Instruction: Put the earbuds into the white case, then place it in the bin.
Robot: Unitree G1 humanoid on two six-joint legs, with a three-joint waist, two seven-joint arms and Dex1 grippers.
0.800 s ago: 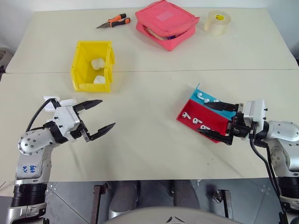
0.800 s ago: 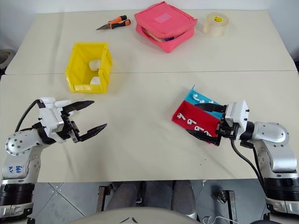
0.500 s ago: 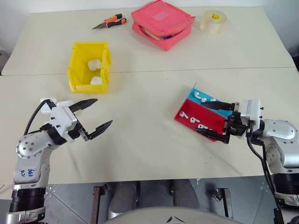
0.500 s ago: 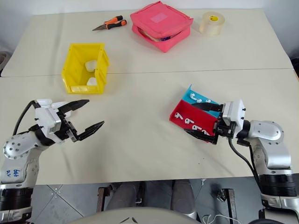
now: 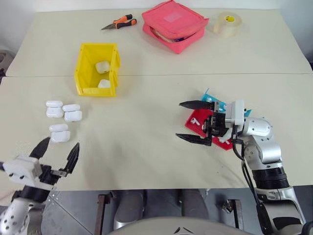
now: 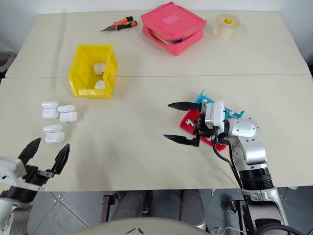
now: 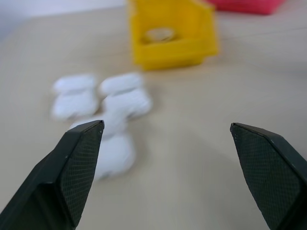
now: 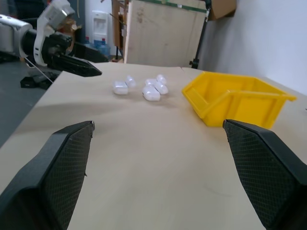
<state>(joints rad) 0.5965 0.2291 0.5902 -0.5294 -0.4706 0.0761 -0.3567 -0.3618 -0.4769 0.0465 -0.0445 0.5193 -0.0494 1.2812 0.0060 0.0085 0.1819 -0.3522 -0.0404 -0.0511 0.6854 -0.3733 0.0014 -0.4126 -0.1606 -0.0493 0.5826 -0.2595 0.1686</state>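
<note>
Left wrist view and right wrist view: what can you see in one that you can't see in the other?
Just the left wrist view: the left gripper's own open fingers close up, and a strip of the pink pouch behind the bin.

Just the right wrist view: the right gripper's open fingers, the left gripper seen from across the table, and a room with a wooden board leaning up.

Both: the yellow bin, the cluster of white cases and the beige table.
</note>
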